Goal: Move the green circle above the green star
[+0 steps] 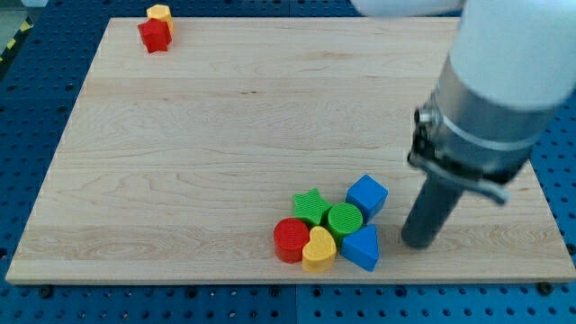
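Note:
The green circle point(344, 219) lies in a cluster near the view's bottom, touching the green star point(312, 206) on its left. The circle sits to the right of the star and slightly lower. My tip point(417, 242) is on the board to the right of the cluster, a short gap from the blue triangle and blue cube, touching no block. The arm's grey body rises toward the view's top right.
A blue cube point(367, 195), a blue triangle point(362, 247), a yellow heart point(319, 250) and a red cylinder point(292, 239) crowd around the circle and star. A red block point(155, 36) and a yellow block point(159, 13) sit at the top left. The board's bottom edge point(270, 281) is close.

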Controlling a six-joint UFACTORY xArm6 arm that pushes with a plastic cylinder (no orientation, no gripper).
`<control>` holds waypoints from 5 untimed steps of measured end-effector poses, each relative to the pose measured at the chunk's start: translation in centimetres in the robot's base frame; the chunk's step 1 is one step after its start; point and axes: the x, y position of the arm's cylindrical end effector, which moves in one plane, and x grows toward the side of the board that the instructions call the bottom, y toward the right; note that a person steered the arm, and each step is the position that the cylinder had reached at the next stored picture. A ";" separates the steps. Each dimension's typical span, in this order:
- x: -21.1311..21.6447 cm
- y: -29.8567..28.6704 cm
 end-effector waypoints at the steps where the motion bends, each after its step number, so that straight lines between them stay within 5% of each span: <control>1: -0.1 -4.6; 3: -10.2 -11.1; 5: -10.7 -9.6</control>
